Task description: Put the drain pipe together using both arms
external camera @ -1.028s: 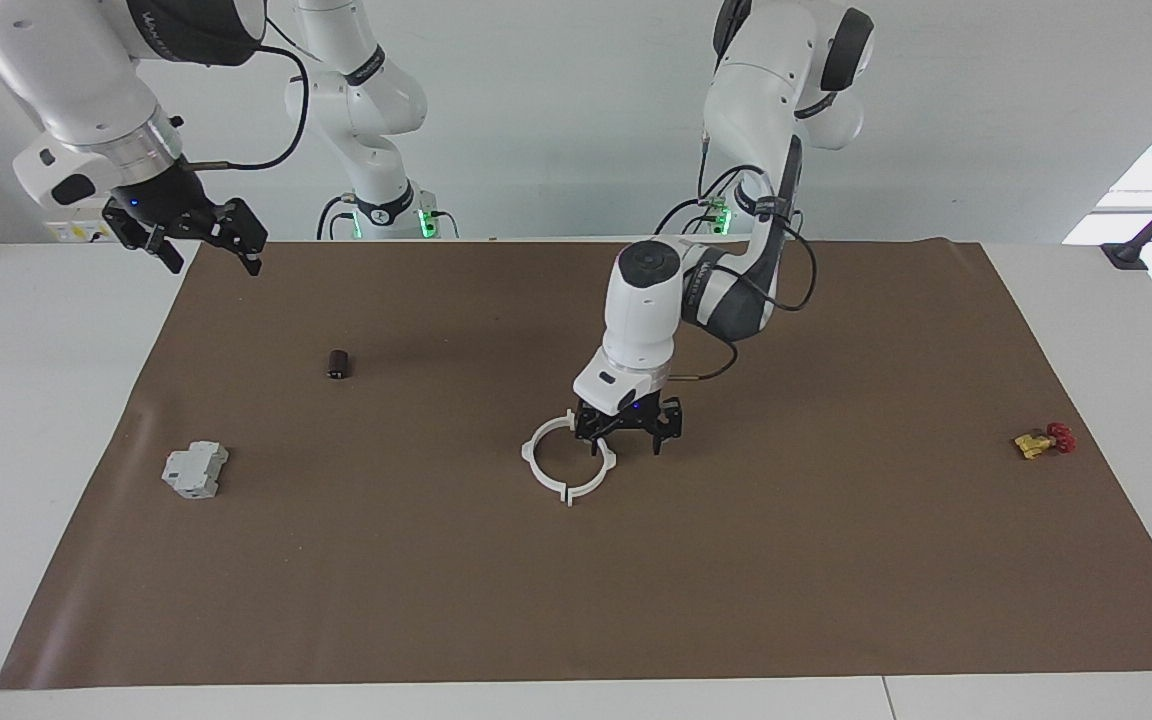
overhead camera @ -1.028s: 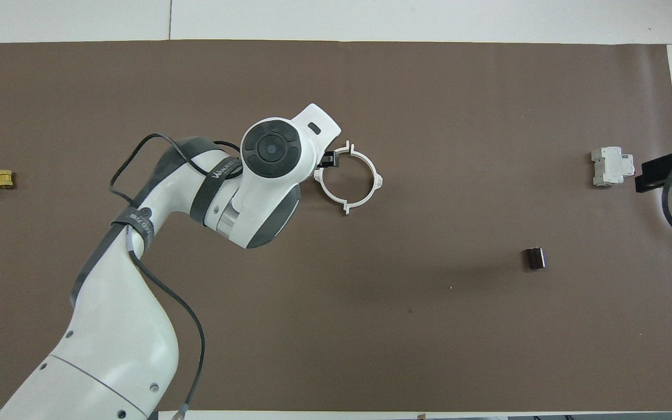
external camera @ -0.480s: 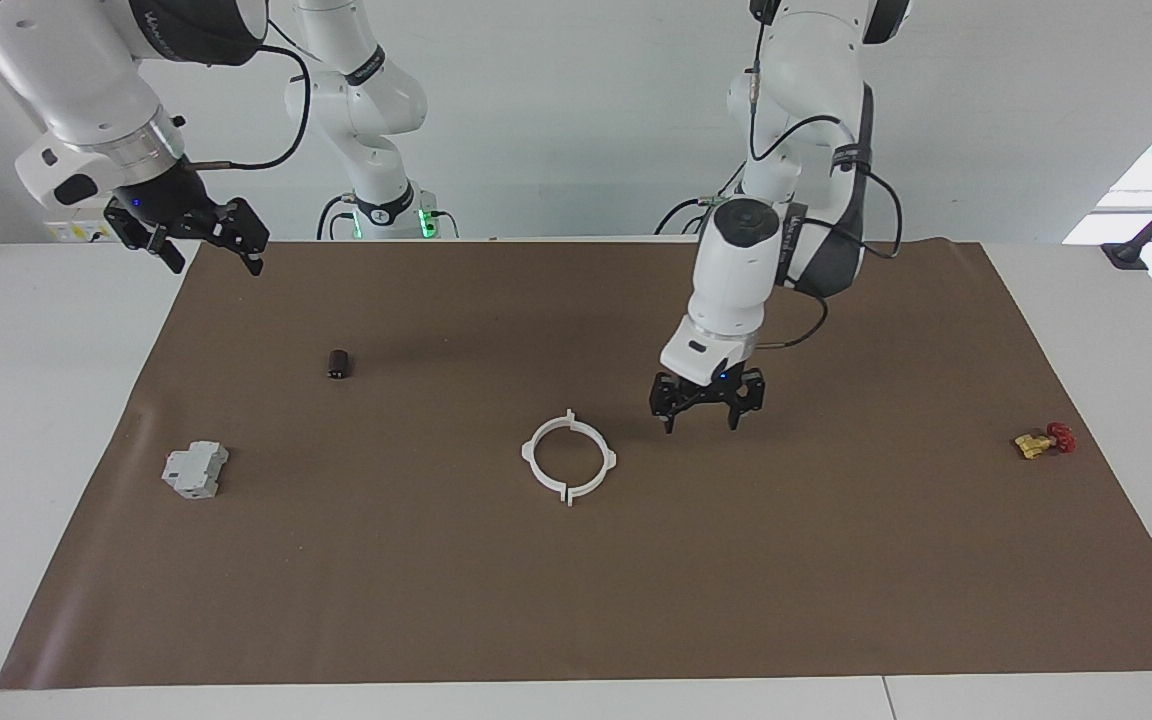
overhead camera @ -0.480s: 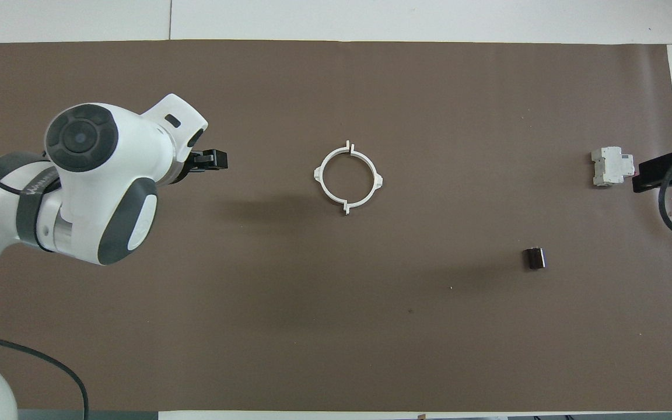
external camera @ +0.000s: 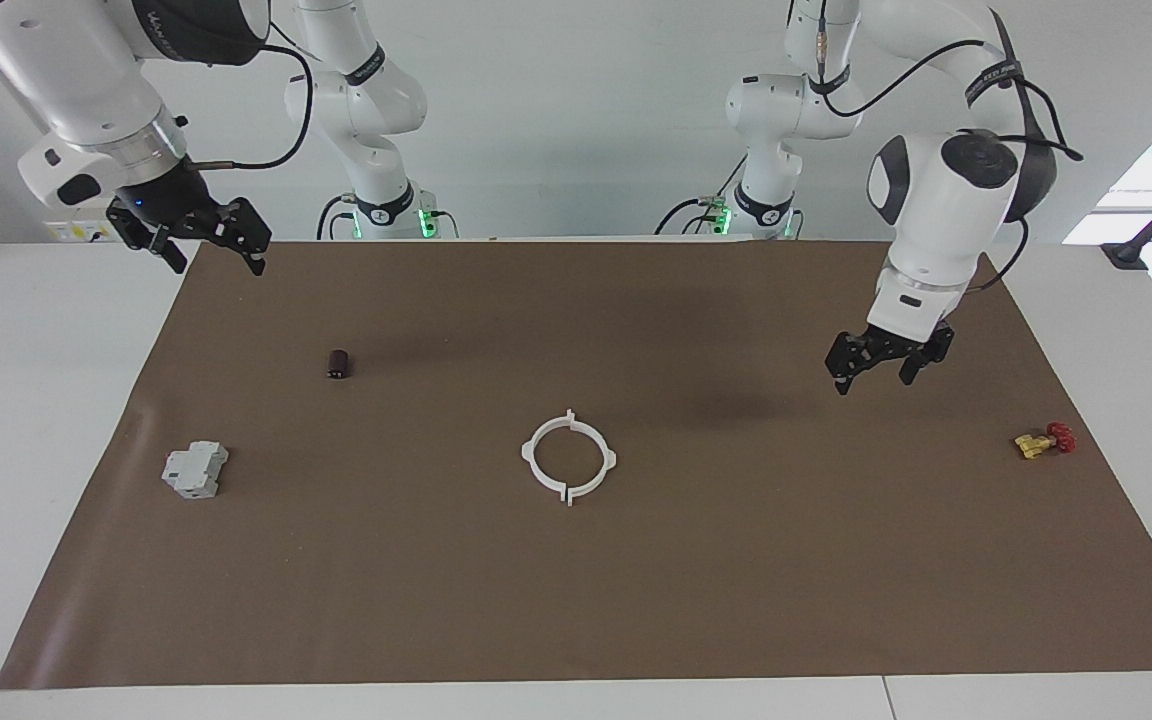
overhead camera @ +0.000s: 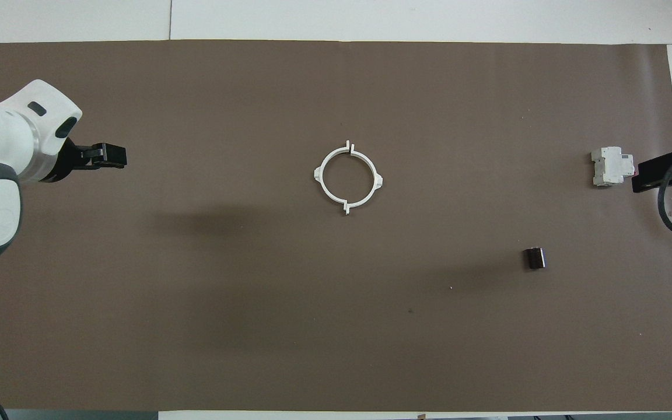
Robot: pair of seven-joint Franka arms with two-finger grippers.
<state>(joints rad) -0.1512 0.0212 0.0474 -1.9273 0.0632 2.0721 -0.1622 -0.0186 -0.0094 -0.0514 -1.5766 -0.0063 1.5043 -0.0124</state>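
- White plastic on brown paper: the drain pipe [external camera: 569,457], two half-rings meeting as one flat circle with tabs pointing outward, lies alone at the middle of the brown mat [external camera: 636,600], touched by neither arm.
- A narrow gap shows in the overhead view where the halves meet at the tabs [overhead camera: 349,147] farthest from the robots, so whether the joint is fully seated cannot be told; judged by its shape, the assembly looks complete or nearly so.
- The left gripper [external camera: 886,362] hangs in the air over bare mat toward the left arm's end of the table, well apart from the ring, its fingers spread and holding nothing, a posture that suggests an arm standing clear of finished work.
- The right gripper [external camera: 198,238] waits high over the mat's edge at the right arm's end, fingers likewise parted and empty.
- Bystanders keep their places: a grey switch unit [external camera: 195,470] and a small black cylinder [external camera: 338,364] toward the right arm's end, a red-and-yellow valve [external camera: 1043,441] toward the left arm's end, none of them near the ring.
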